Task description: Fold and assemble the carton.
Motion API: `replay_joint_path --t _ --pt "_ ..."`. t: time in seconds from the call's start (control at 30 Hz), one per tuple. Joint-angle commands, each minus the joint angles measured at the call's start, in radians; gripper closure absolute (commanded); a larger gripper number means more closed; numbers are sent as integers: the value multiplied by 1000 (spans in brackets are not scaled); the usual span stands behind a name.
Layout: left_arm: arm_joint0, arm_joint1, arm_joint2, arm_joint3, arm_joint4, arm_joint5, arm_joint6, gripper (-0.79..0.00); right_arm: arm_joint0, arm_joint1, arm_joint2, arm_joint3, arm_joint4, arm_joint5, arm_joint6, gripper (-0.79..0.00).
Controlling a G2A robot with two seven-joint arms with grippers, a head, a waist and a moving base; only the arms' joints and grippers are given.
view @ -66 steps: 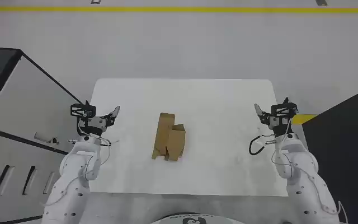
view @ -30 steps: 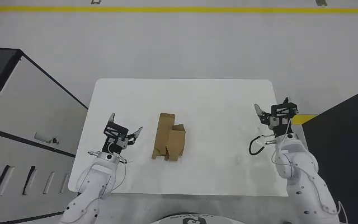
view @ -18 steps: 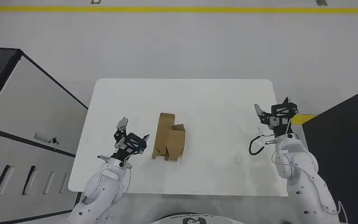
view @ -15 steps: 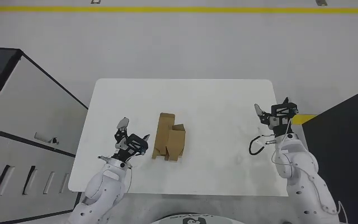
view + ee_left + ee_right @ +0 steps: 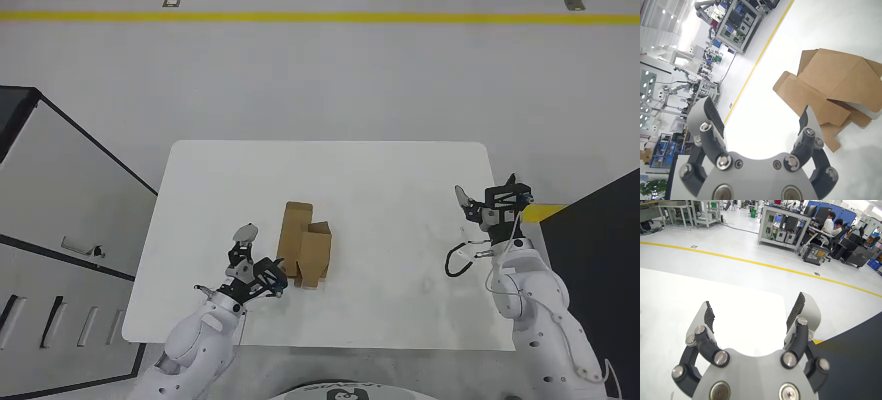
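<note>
Two risks stood out to me from here. The carton (image 5: 303,245) lay near the middle of the counter (image 5: 400,190), a half-flattened brown blank with its flaps loose and one panel lifted off the surface. I judged that a sideways nudge from my left hand (image 5: 262,258) would slide the whole piece across the smooth white top rather than crease it. The second risk was a bad bite. Coming in at the near corner, the hand could catch a single thin flap and bend it, tear it, or fold it along the wrong line, because nothing braced the far side.

The left hand hovered just beside the carton's near left corner, not touching it as far as I could tell. Its fingers were spread wide apart with nothing between them, and in its wrist view one finger (image 5: 808,117) sat close to the edge of the lowest flap. The right hand (image 5: 490,198) hung at the counter's right edge, well apart from the carton. Its fingers were likewise spread and empty, and I judged it too far off to steady anything
</note>
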Motion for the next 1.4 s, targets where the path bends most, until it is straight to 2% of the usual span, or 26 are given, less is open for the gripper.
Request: replay_joint_path --t 0.0,0.1,0.23,0.47,0.63,0.87,1.07,1.37 --pt "0 0 0 0 0 0 0 -785 0 0 0 0 0 0 0 -785" --pt "-1 1 19 12 52 -23 -3 -785 0 0 0 0 0 0 0 -785" --pt "2 -3 48 8 45 -72 -76 -785 0 0 0 0 0 0 0 -785" --pt "-1 -2 54 1 73 -71 -78 -785 0 0 0 0 0 0 0 -785" --pt "-4 -2 68 28 81 -108 -79 -785 0 0 0 0 0 0 0 -785" --pt "-8 -4 78 30 83 -95 -93 -785 0 0 0 0 0 0 0 -785" --pt "-26 -4 93 68 75 -137 -85 -785 0 0 0 0 0 0 0 -785" --pt "-44 -9 114 98 51 -113 -84 -785 0 0 0 0 0 0 0 -785"
